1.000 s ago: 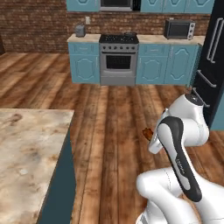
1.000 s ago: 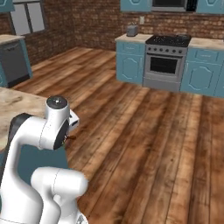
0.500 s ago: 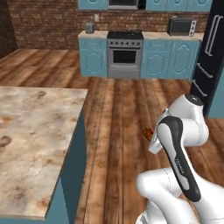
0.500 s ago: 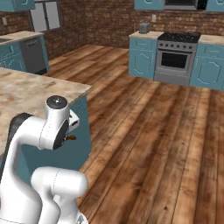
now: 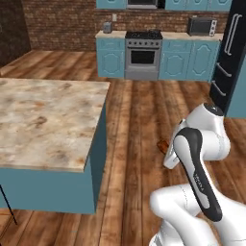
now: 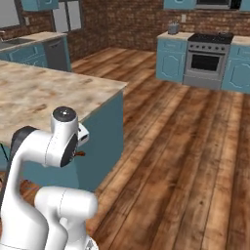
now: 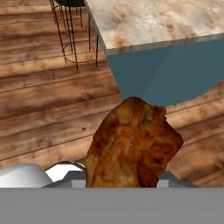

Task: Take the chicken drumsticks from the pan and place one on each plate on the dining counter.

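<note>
Farther now, dining counter (image 5: 48, 120); hand's fingertips hidden behind gripped drumstick (image 7: 131, 144).

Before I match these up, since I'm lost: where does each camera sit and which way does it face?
Left base view: behind the arm, its left; faces the dining counter, stove beyond.
Right base view: behind, its right; arm lower left, same counter and stove.
Hand view: on the hand, along the gripper; chicken drumstick held close, counter edge above.
Shared: counter; drumstick.
</note>
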